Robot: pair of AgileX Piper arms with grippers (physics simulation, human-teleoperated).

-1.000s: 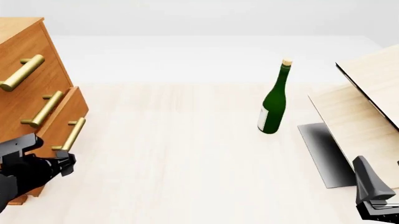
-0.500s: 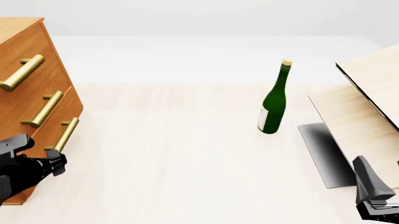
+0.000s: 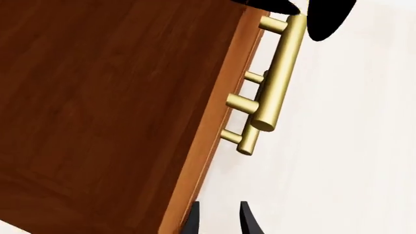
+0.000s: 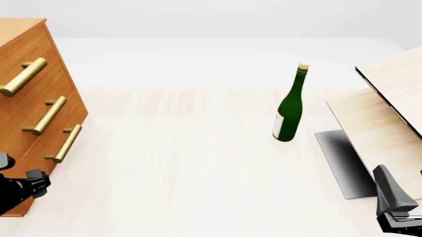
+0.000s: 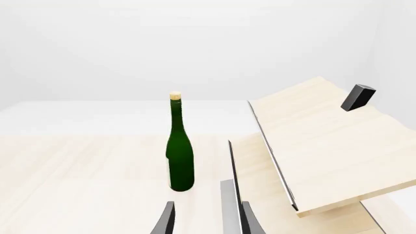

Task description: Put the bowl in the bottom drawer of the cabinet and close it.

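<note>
Left gripper [image 4: 34, 181] low at the cabinet's [image 4: 26, 54] base corner, fingers parted, empty. Bottom drawer [image 4: 49, 148] flush, just above it. Right gripper [image 5: 204, 222] parted, empty. Bowl not visible.

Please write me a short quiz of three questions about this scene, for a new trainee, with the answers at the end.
1. True or false: the bottom drawer of the cabinet stands pulled out.
2. What stands upright near the middle of the table? A) a mug B) a green bottle C) a lamp
3. Fill in: no ____ is visible in any view.

Key: 1. False; its front sits level with the other drawer fronts. 2. B, the green bottle, with a cork. 3. bowl. The left gripper hangs just in front of the cabinet's base, holding nothing.
</note>
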